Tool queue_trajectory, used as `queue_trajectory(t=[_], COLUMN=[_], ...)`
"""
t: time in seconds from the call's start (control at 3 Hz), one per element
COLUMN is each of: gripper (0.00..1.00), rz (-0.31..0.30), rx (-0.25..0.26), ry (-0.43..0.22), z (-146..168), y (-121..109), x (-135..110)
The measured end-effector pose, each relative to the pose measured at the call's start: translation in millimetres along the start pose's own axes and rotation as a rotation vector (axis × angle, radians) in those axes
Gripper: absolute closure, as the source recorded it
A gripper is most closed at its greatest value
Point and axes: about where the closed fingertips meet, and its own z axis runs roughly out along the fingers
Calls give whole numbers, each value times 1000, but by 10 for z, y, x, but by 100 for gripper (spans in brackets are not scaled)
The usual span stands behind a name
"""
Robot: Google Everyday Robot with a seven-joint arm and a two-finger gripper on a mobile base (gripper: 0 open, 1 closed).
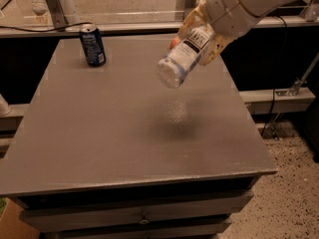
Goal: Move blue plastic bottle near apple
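Observation:
My gripper [200, 36] is shut on the blue plastic bottle [175, 67], a clear pale bottle with a white label and dark logo. It holds the bottle tilted in the air over the far right part of the grey table [99, 133], with the base pointing toward the camera. The cap end is hidden in the gripper. A small red-orange patch of the apple [173, 43] shows just left of the bottle, behind it. The rest of the apple is hidden by the bottle and gripper.
A dark blue soda can [93, 45] stands upright at the table's far left. A metal rail and frame run behind the table. The table's right edge drops to a speckled floor [294, 183]. Drawers sit below the front edge.

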Motion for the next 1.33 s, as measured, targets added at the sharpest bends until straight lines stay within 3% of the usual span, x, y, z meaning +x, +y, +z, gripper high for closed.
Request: queue_trajectory(t=[0.33,0.67,1.33], gripper=[100,100,100], rz=[-20,-52,-95], rx=[34,41,-18], ry=[33,12,-47], z=[37,255,704], y=[12,33,233], x=[433,740,1336])
